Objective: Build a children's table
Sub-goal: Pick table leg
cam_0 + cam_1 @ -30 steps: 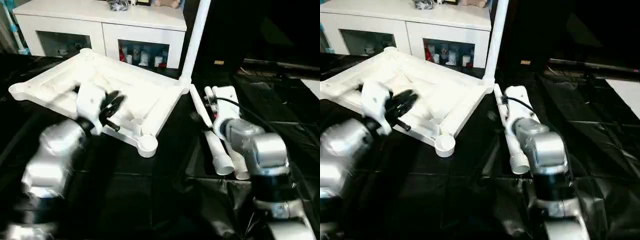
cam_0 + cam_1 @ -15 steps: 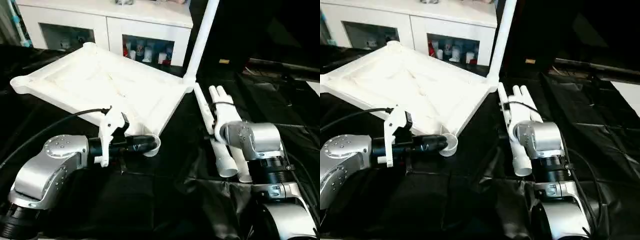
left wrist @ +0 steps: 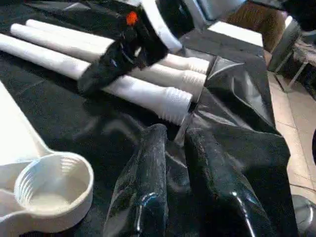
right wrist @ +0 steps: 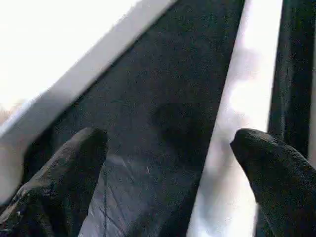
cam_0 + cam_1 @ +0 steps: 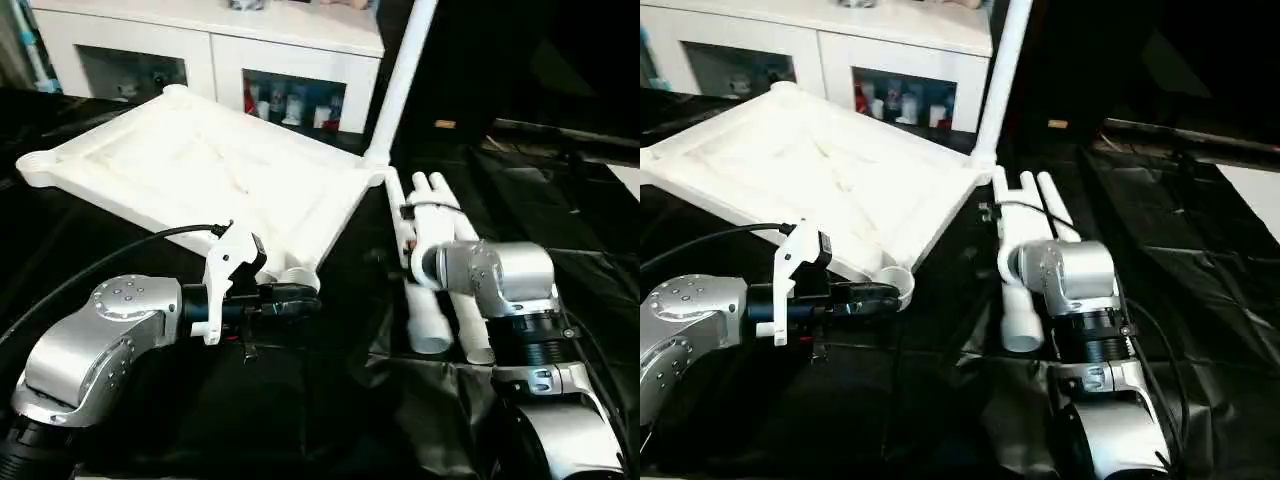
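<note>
The white table top (image 5: 210,180) lies upside down, ribbed side up, across the upper left of the head views, on the black-draped table (image 5: 300,400). One white leg (image 5: 398,85) already stands upright in its far right corner socket, rising out of the top edge of the frame. The near corner socket (image 3: 52,190) faces up with nothing in it, its threaded ring open.

The left hand (image 5: 300,298) sits at centre left of the frame, just in front of that near socket, pointing toward the right. Its two black fingers (image 3: 148,182) are nearly pressed together with a narrow gap between them, and they pinch nothing; under them is only crinkled black cloth.

Three loose white legs (image 5: 432,290) lie side by side on the cloth at centre right, their wide ribbed ends toward the robot. The right hand (image 4: 168,148) hovers over them, near the middle of their length, pointing down at a slant. Its fingers (image 4: 74,163) are spread wide; one pale leg runs under the gap close to one fingertip, and I cannot tell whether it is touched.

A white cabinet (image 5: 200,50) stands behind the table at the upper left.
</note>
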Controlling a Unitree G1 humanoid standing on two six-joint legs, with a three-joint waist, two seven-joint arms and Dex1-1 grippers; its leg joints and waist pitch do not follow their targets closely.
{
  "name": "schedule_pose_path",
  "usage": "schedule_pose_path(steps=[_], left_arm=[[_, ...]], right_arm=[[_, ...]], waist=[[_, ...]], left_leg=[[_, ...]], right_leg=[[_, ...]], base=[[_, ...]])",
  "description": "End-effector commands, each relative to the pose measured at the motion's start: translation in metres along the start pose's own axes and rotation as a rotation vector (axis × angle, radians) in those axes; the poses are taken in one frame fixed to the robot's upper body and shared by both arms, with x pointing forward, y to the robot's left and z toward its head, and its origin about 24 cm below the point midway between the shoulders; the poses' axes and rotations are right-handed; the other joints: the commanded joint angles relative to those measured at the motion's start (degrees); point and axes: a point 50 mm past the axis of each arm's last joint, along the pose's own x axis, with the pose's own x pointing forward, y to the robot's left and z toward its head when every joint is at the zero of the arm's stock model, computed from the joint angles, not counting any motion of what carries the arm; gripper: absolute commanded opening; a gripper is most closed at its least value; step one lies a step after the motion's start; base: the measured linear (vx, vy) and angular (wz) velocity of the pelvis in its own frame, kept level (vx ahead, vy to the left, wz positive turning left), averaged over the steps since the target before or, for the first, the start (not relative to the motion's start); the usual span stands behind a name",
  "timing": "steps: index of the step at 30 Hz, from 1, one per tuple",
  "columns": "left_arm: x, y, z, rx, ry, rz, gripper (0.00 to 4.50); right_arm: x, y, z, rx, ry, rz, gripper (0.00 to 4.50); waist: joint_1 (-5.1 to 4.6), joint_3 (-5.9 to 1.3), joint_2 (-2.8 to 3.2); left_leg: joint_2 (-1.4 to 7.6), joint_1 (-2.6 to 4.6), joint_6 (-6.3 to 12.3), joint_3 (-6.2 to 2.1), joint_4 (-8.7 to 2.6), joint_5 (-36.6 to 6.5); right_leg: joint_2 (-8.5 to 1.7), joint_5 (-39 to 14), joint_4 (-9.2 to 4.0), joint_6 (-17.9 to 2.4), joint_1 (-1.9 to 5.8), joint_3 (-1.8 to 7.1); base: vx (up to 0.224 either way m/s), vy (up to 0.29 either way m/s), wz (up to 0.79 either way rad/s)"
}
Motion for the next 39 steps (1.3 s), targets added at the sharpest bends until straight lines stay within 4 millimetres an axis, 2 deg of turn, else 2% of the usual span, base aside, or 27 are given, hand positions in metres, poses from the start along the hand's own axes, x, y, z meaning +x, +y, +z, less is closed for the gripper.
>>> schedule_pose_path(steps=[1, 2, 3, 5, 6, 7, 9, 12, 13, 17, 22, 28, 30, 31, 39], left_arm=[[0.000, -0.003, 0.007, 0.028, -0.009, -0.010, 0.84], [0.000, -0.003, 0.007, 0.028, -0.009, -0.010, 0.84], [0.000, -0.003, 0.007, 0.031, -0.006, -0.011, 0.84], [0.000, -0.002, 0.007, 0.035, -0.003, -0.014, 0.84], [0.000, -0.001, 0.007, 0.038, 0.001, -0.013, 0.84], [0.000, -0.001, 0.007, 0.040, 0.004, -0.013, 0.84], [0.000, 0.001, 0.006, 0.048, 0.021, -0.009, 0.84], [-0.001, 0.001, 0.007, 0.047, 0.020, -0.013, 0.84], [-0.001, 0.000, 0.007, 0.044, 0.020, -0.017, 0.84], [-0.001, -0.001, 0.005, 0.041, 0.029, -0.019, 0.84], [0.000, -0.001, 0.004, 0.043, 0.033, -0.025, 0.84], [0.000, 0.000, 0.005, 0.053, 0.035, -0.021, 0.84], [0.000, 0.001, 0.006, 0.057, 0.033, -0.019, 0.84], [0.001, 0.001, 0.006, 0.060, 0.032, -0.018, 0.84], [0.001, 0.003, 0.006, 0.048, 0.029, 0.013, 0.84]], right_arm=[[-0.009, -0.005, 0.015, 0.007, -0.073, -0.029, 4.45], [-0.009, -0.005, 0.015, 0.007, -0.073, -0.029, 4.45], [-0.010, -0.006, 0.017, 0.008, -0.083, -0.041, 4.45], [-0.010, -0.009, 0.016, 0.014, -0.075, -0.065, 4.45], [-0.008, -0.012, 0.012, 0.015, -0.051, -0.084, 4.45], [-0.006, -0.013, 0.007, 0.016, -0.030, -0.096, 4.45], [0.003, -0.015, -0.013, 0.023, 0.054, -0.113, 4.45], [0.007, -0.016, -0.021, 0.033, 0.079, -0.123, 4.45], [0.009, -0.020, -0.027, 0.030, 0.092, -0.154, 4.45], [0.013, -0.026, -0.038, 0.043, 0.111, -0.189, 4.45], [0.016, -0.027, -0.043, 0.050, 0.128, -0.187, 4.45], [0.017, -0.027, -0.042, 0.069, 0.117, -0.182, 4.45], [0.017, -0.028, -0.041, 0.073, 0.116, -0.182, 4.18], [0.017, -0.029, -0.041, 0.079, 0.116, -0.181, 4.18], [0.020, -0.031, -0.045, 0.131, 0.128, -0.166, 3.50]], waist=[[0.10, -3.23, 1.23], [0.15, -3.24, 1.22], [0.29, -3.23, 1.51], [0.29, -3.22, 1.47], [0.35, -3.22, 1.39], [0.41, -3.24, 1.62], [0.52, -3.25, 1.63], [0.60, -3.35, 1.56], [0.62, -3.29, 1.76], [0.57, -3.19, 1.79], [0.55, -3.29, 1.81], [0.55, -3.27, 1.92], [0.54, -3.22, 1.83], [0.55, -3.21, 1.71], [0.58, -3.24, 1.65]], left_leg=[[3.63, 1.56, -5.47, -1.37, -4.52, -6.66], [3.63, 1.58, -5.55, -1.36, -4.51, -6.84], [3.59, 1.58, -5.72, -1.40, -4.53, -6.95], [3.62, 1.66, -6.07, -1.43, -4.63, -7.32], [3.56, 1.67, -6.20, -1.40, -4.59, -7.56], [3.52, 1.59, -6.45, -1.44, -4.63, -7.65], [3.54, 1.61, -6.67, -1.46, -4.63, -7.72], [3.53, 1.51, -6.75, -1.50, -4.62, -7.72], [3.53, 1.50, -6.85, -1.54, -4.65, -7.79], [3.53, 1.63, -6.95, -1.48, -4.71, -9.18], [3.53, 1.50, -6.33, -1.51, -4.60, -7.66], [3.61, 1.56, -6.37, -1.50, -4.64, -7.94], [3.59, 1.56, -6.33, -1.48, -4.64, -8.08], [3.58, 1.55, -6.31, -1.44, -4.65, -8.23], [3.60, 1.51, -5.96, -1.42, -4.60, -7.44]], right_leg=[[-6.58, 0.37, -4.62, -5.12, 1.07, 3.48], [-6.58, 0.32, -4.62, -5.06, 1.08, 3.50], [-6.58, 0.26, -4.60, -4.94, 1.06, 3.51], [-6.52, 0.25, -4.62, -4.78, 0.98, 3.50], [-6.50, 0.14, -4.63, -4.73, 0.99, 3.51], [-6.53, 0.23, -4.66, -4.71, 1.03, 3.52], [-6.58, 0.45, -4.65, -4.64, 1.02, 3.52], [-6.64, 1.42, -4.58, -4.90, 1.21, 3.48], [-6.69, 0.87, -4.55, -5.06, 1.16, 3.47], [-6.75, -1.62, -4.87, -5.07, 1.07, 3.57], [-6.60, 1.67, -4.57, -5.49, 1.23, 3.51], [-6.65, 1.58, -4.54, -5.63, 1.21, 3.49], [-6.65, 1.33, -4.60, -5.69, 1.22, 3.52], [-6.65, 0.90, -4.65, -5.63, 1.22, 3.53], [-6.67, 1.18, -4.59, -5.61, 1.21, 3.49]], base=[[0.000, 0.000, 0.00], [0.000, 0.000, 0.00], [0.000, 0.000, 0.00], [0.000, 0.000, 0.00], [0.000, 0.000, 0.00], [0.000, 0.000, 0.00], [0.000, 0.000, 0.00], [0.000, 0.000, 0.00], [0.000, 0.000, 0.00], [0.000, 0.000, 0.00], [0.000, 0.000, 0.00], [0.000, 0.000, 0.00], [0.000, 0.000, 0.00], [0.000, 0.000, 0.00], [0.000, 0.000, 0.00]])
